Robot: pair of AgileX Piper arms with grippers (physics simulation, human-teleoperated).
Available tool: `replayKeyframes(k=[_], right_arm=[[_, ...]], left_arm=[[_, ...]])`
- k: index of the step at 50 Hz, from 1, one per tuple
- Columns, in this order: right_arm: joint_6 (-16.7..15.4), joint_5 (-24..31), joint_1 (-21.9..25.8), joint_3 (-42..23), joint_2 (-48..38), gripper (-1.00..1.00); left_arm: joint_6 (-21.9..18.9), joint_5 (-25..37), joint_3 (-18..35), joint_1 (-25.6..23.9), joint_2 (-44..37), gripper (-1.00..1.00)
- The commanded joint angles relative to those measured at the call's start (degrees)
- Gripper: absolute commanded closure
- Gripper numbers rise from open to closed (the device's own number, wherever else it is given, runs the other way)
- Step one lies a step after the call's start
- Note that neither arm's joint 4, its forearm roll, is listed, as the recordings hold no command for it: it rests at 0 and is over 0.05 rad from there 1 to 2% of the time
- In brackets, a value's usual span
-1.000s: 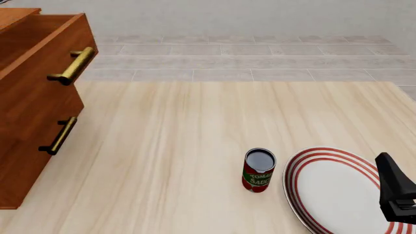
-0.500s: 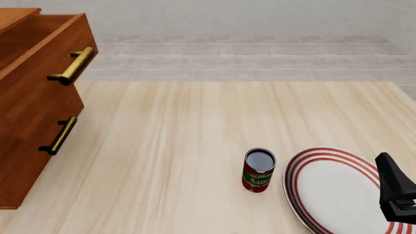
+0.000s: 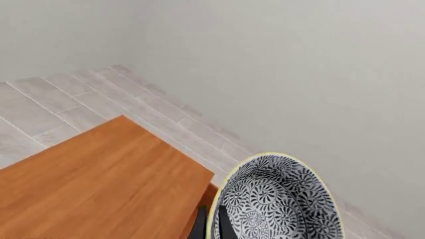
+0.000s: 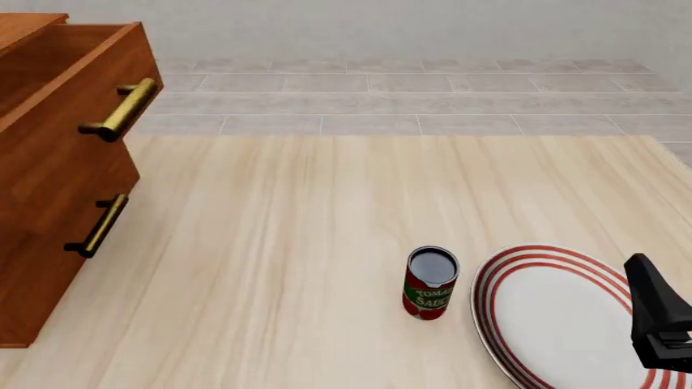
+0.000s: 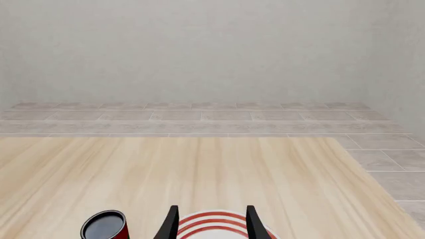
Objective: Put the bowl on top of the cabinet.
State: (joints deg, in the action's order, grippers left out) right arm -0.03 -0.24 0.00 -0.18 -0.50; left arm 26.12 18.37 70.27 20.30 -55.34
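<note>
Left wrist view puts the left hand (image 3: pixel 209 226) at the edge of the frame, its two dark fingers (image 3: pixel 223 225) pinching the pale rim of the bowl (image 3: pixel 275 201), one finger inside and one outside, so the hand is clenched on the bowl's wall. The bowl is tilted, showing its dark floral inside, and it is held in the air beside and above the flat reddish-brown top of the cabinet (image 3: pixel 99 186), just off that top's corner rather than resting on it. Grey floor tiles and a plain wall lie beyond.

Right wrist view shows the right hand (image 5: pixel 211 224) with its two dark fingers (image 5: pixel 170 225) spread apart and nothing between them; it hangs over the plate (image 5: pixel 214 221) with red rings. The tomato sauce can (image 5: pixel 104 225) stands upright near the plate on the pale wooden surface (image 5: pixel 199 169).

From the front view, the cabinet stands at the surface's left edge with brass handles (image 4: pixel 119 109) on its drawer fronts, well apart from the can and plate. Neither the bowl nor the left hand appears there.
</note>
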Motion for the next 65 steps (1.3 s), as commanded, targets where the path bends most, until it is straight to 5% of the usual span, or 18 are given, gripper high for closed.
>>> replayKeyframes(k=[1, 24, 41, 65], right_arm=[[0.00, 0.00, 0.00, 0.00, -0.01, -1.00], [0.00, 0.00, -0.01, 0.00, 0.00, -1.00], [0.00, 0.00, -0.01, 0.00, 0.00, -1.00], [0.01, 0.00, 0.00, 0.00, 0.00, -1.00]], left_arm=[[2.28, -0.83, 0.47, 1.62, -1.34, 1.00], [8.26, -1.50, 1.45, 1.71, -6.42, 1.00], [10.31, -2.98, 1.10, 8.39, -8.80, 1.00], [11.89, -4.46, 0.97, 11.25, -12.56, 1.00]])
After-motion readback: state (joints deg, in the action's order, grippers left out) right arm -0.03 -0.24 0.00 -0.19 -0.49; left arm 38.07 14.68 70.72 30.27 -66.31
